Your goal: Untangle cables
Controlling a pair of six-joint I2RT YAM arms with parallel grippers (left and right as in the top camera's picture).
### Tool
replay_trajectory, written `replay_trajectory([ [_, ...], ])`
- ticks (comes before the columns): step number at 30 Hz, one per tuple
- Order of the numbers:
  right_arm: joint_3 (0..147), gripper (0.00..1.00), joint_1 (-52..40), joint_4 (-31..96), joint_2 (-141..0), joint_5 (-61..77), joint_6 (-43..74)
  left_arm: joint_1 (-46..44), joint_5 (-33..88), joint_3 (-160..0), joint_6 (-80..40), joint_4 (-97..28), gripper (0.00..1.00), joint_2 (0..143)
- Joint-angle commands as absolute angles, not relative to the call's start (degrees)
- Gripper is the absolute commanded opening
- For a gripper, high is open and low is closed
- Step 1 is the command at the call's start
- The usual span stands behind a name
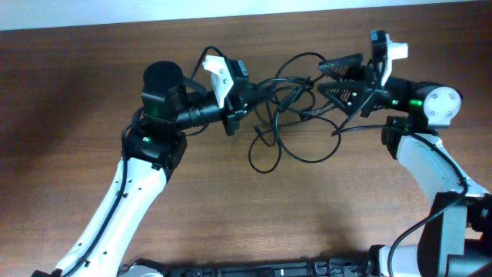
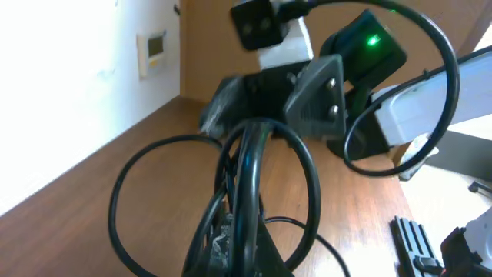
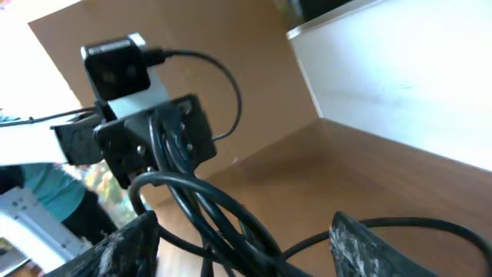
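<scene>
**Here, one cable tangle strung between two tools**

Overhead, the cables (image 1: 278,98) form a single black tangle in the upper middle of the frame. Part of it is lifted between the two tools, and its lower loops sag onto the brown tabletop (image 1: 231,223). The strands cross too often to count them; at least two wide loops hang toward the centre of the frame.

The left tool (image 1: 233,104) sits at the tangle's left edge and is clenched on the cables. In the left wrist view a bunch of strands (image 2: 246,177) runs straight down into its grip at the bottom centre, with one big loop bowing out to the left.

The right tool (image 1: 323,79) faces it from the upper right with its jaws spread and released. In the right wrist view its two fingers (image 3: 123,246) stand far apart at the bottom corners, with the cables (image 3: 207,208) passing through the gap between them. Whether the strands touch either finger I cannot tell.

There are two arms. The left arm (image 1: 123,200) rises from the lower left and bends right at its wrist. The right arm (image 1: 430,165) comes up the right edge and bends left, so both tools lie roughly level, pointing at each other.
</scene>
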State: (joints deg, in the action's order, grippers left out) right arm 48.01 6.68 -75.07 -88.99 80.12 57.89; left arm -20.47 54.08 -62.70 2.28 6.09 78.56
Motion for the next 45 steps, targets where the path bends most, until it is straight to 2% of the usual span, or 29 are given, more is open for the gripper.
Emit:
replay_trajectory([
  [1, 48.56, 0.68, 5.96, -73.01, -88.75, 80.75, 59.0, -20.64, 55.13, -63.37, -1.02, 8.8, 0.0, 78.43],
  [5, 48.56, 0.69, 6.09, -59.53, -88.75, 72.77, 58.98, -20.62, 53.78, -63.37, -3.38, 8.86, 0.0, 78.43],
  [8, 48.56, 0.74, 6.55, -41.63, -88.77, 60.38, 58.5, -20.62, 47.35, -63.37, -5.21, 4.93, 0.0, 78.43],
  [12, 48.56, 0.76, 6.81, -24.34, -88.75, 46.89, 48.49, -20.62, 43.9, -63.37, -7.49, 2.92, 0.0, 78.43],
  [17, 48.56, 0.88, 6.76, -12.32, -88.31, 41.63, 37.36, -20.62, 34.37, -63.37, -15.25, 2.9, 0.0, 78.43],
  [20, 48.56, 0.93, 6.7, -9.69, -85.8, 41.06, 32.45, -20.62, 29.08, -63.37, -20.47, 2.92, 0.0, 78.43],
  [23, 48.56, 0.95, 6.13, -8.69, -81.67, 39.03, 27.9, -20.64, 28.77, -63.37, -22.76, 3.14, 0.0, 78.43],
  [28, 48.56, 0.99, 2.13, -8.29, -74.7, 33.56, 21.56, -20.64, 37.21, -63.37, -24.12, 6.72, 0.0, 78.43],
  [34, 48.56, 0.96, 0.32, -8.32, -72.66, 35.22, 20.34, -20.64, 47.64, -63.37, -25.32, 8.43, 0.0, 78.43],
  [39, 48.58, 0.93, -0.12, -8.34, -72.66, 41.95, 20.36, -22.44, 46.13, -63.37, -25.23, 8.36, 0.0, 78.43],
  [45, 48.58, 0.93, -4.12, -8.38, -72.66, 42.48, 19.7, -24.03, 41.1, -63.37, -24.58, 8.58, 0.0, 78.43],
])
